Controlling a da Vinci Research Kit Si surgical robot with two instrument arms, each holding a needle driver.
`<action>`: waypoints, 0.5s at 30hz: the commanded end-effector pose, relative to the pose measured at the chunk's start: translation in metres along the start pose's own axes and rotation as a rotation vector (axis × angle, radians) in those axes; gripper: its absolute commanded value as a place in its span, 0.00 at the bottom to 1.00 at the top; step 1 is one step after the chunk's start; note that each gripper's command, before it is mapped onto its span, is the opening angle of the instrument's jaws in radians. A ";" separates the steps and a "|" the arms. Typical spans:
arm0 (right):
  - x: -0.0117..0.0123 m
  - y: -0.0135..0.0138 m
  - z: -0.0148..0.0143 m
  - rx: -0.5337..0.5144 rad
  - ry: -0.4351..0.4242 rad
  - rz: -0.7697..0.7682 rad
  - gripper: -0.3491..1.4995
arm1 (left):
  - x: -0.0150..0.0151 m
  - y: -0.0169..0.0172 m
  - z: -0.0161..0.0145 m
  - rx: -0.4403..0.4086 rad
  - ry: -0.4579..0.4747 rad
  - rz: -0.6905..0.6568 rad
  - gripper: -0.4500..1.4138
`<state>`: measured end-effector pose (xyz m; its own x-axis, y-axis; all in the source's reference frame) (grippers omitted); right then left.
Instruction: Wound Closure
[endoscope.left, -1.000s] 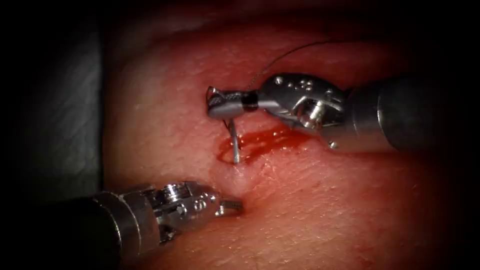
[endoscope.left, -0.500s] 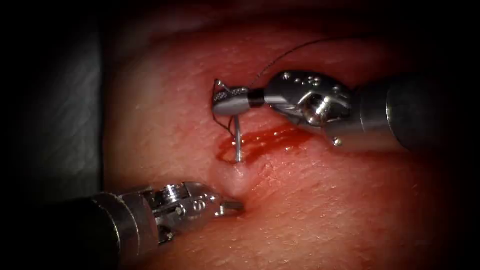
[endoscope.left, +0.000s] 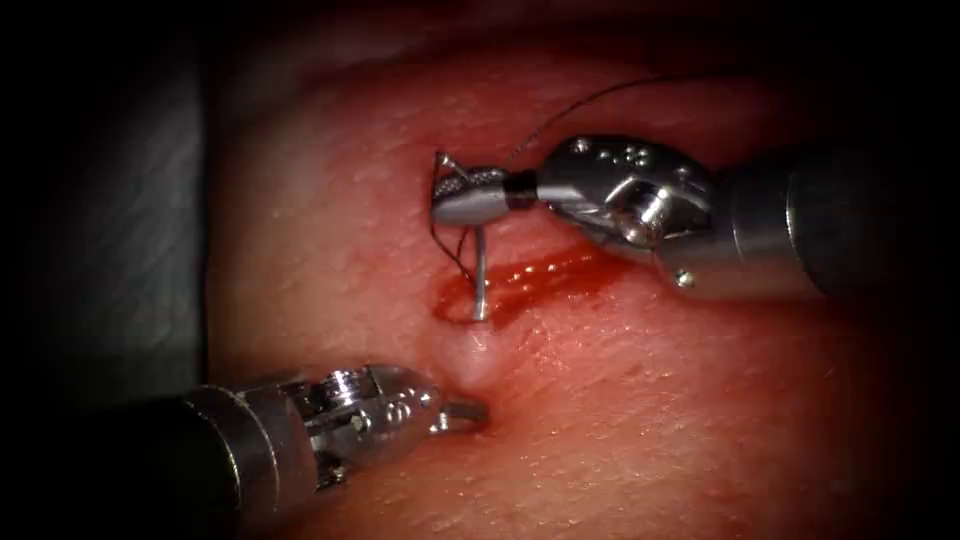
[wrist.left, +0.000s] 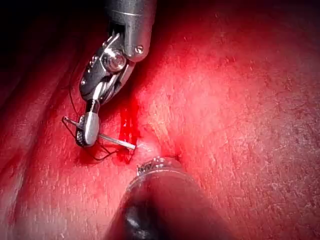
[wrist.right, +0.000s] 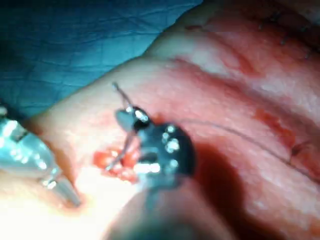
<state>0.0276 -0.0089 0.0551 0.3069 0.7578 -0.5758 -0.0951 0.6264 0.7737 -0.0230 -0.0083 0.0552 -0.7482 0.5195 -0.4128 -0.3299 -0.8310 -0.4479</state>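
The right tool pinches the needle near its back end, its point sunk in the tissue. The left tool, jaws pressed together, presses the tissue nearby.

No writing, label or number can be read anywhere — not on tools or tissue.

We see two glossy polished-metal needle drivers, the right tool and left tool, a smooth shiny curved steel needle, and moist, finely pebbled pink-red tissue beside matt blue woven cloth.
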 end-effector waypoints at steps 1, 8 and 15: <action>-0.0006 0.0000 0.0010 0.025 -0.017 -0.012 0.00 | 0.0000 0.0002 0.0009 -0.002 0.000 0.007 0.15; 0.0004 0.0001 0.0014 0.072 -0.046 -0.055 0.00 | 0.0000 0.0002 0.0009 -0.003 0.001 0.013 0.15; 0.0015 0.0004 0.0027 0.117 -0.111 -0.170 0.00 | -0.0001 0.0002 0.0008 -0.004 0.001 0.020 0.15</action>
<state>0.0300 -0.0074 0.0547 0.4167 0.6057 -0.6779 0.0837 0.7170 0.6920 -0.0229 -0.0084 0.0551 -0.7545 0.5024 -0.4223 -0.3133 -0.8411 -0.4409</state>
